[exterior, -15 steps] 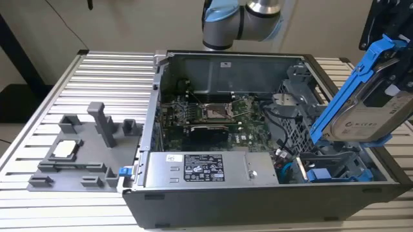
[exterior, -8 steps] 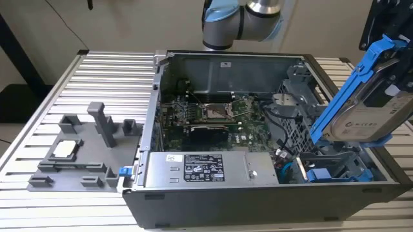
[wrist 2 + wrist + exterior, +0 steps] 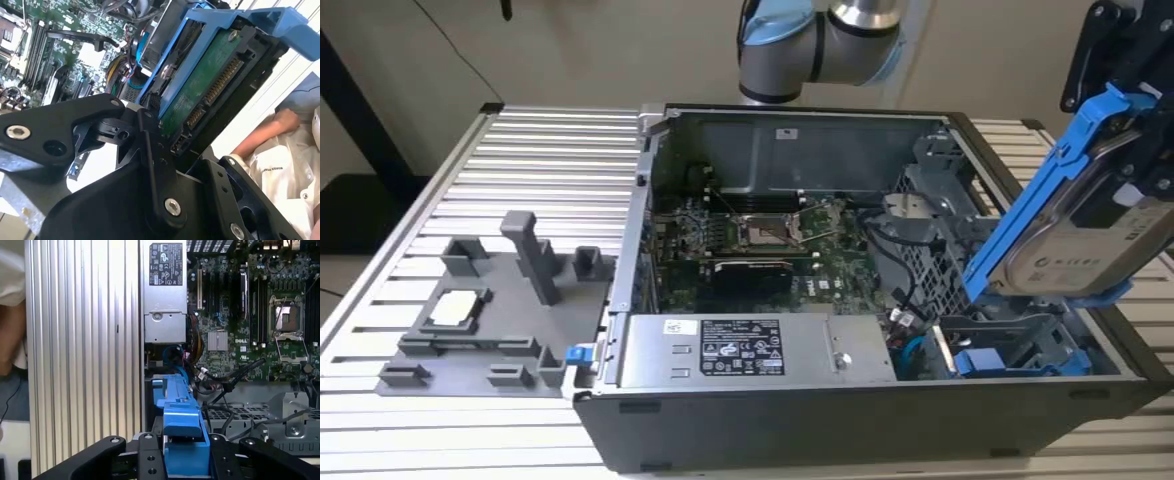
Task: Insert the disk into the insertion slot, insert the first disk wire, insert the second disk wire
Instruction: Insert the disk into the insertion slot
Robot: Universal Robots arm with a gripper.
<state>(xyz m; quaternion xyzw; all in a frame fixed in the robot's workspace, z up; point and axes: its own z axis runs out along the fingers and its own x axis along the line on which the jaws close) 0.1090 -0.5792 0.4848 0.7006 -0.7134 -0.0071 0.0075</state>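
The disk [image 3: 1091, 235], silver-grey with a white label, sits in its blue carrier frame [image 3: 1041, 190] and hangs tilted above the exterior view's right end of the open computer case. My gripper [image 3: 1125, 95] is shut on the carrier's upper end. The insertion slot [image 3: 1007, 345], a grey sheet-metal bay with blue clips, lies just below the disk's lower edge. In the second wrist view the disk's green circuit-board underside [image 3: 200, 85] and its connectors face the camera between the black fingers [image 3: 155, 150]. In the first wrist view the carrier [image 3: 181, 435] is clamped in the gripper [image 3: 185, 460].
The case holds a motherboard [image 3: 761, 240], a labelled power supply [image 3: 740, 350] and a perforated grey cage [image 3: 947, 220] with black cables [image 3: 887, 250] beside it. A grey fixture plate [image 3: 480, 310] lies at the exterior view's left. A person's hand [image 3: 280, 122] is near the table's edge.
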